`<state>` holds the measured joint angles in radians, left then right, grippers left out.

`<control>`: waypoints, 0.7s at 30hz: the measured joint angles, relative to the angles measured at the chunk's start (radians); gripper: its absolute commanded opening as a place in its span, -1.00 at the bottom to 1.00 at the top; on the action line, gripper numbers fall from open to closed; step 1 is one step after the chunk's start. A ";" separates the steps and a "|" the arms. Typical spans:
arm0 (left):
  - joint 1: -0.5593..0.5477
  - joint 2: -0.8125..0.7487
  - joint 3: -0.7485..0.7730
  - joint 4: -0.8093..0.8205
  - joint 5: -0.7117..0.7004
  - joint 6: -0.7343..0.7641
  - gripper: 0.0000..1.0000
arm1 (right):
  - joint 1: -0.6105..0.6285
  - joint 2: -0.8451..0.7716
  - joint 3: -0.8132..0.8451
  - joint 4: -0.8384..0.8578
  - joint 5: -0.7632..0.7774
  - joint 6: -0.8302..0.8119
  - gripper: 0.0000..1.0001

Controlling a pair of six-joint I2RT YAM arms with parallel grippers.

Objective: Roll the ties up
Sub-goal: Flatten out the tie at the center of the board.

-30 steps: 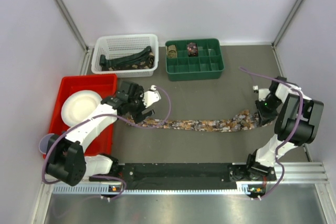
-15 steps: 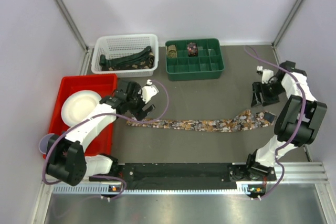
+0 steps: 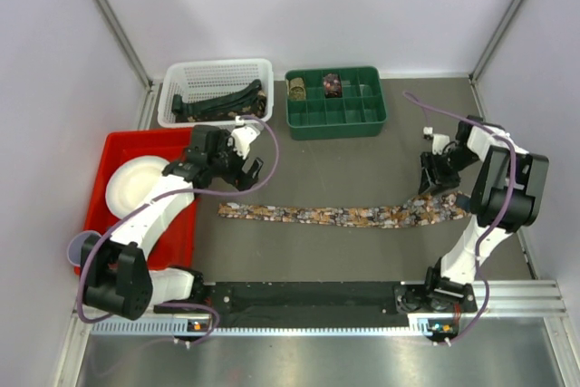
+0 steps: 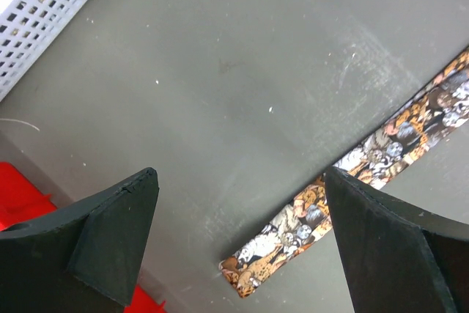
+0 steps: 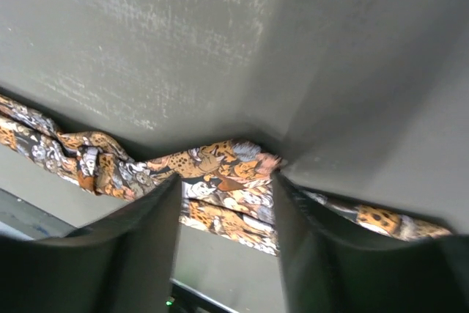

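- The left gripper (image 4: 240,175) hangs over the dark table (image 3: 362,160) with its fingers (image 4: 117,232) spread as wide as they go, holding and touching nothing.
- The patterned tie (image 3: 335,215) lies flat and unrolled across the table in front of both arms. Its narrow end (image 4: 249,276) is below the gap between the left fingers.
- The right gripper (image 5: 226,181) is low over the tie's wide end (image 5: 220,214). Its fingers (image 5: 322,247) stand partly apart, and bunched fabric shows in the gap.
- I cannot tell whether the right fingertips press the cloth.
- A dark tie (image 3: 222,101) lies loose in the white basket (image 3: 172,74).
- Two rolled ties (image 3: 332,84) sit in back compartments of the green tray (image 3: 337,129).
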<state>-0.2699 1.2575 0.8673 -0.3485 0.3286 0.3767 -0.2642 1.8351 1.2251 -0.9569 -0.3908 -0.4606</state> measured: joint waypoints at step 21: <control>0.019 0.032 0.000 0.075 0.049 -0.023 0.98 | 0.000 -0.003 -0.008 0.065 0.068 0.065 -0.21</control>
<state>-0.2512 1.2900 0.8677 -0.2737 0.3775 0.3534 -0.2638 1.8320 1.2175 -0.8917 -0.3233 -0.3954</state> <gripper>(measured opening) 0.990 0.389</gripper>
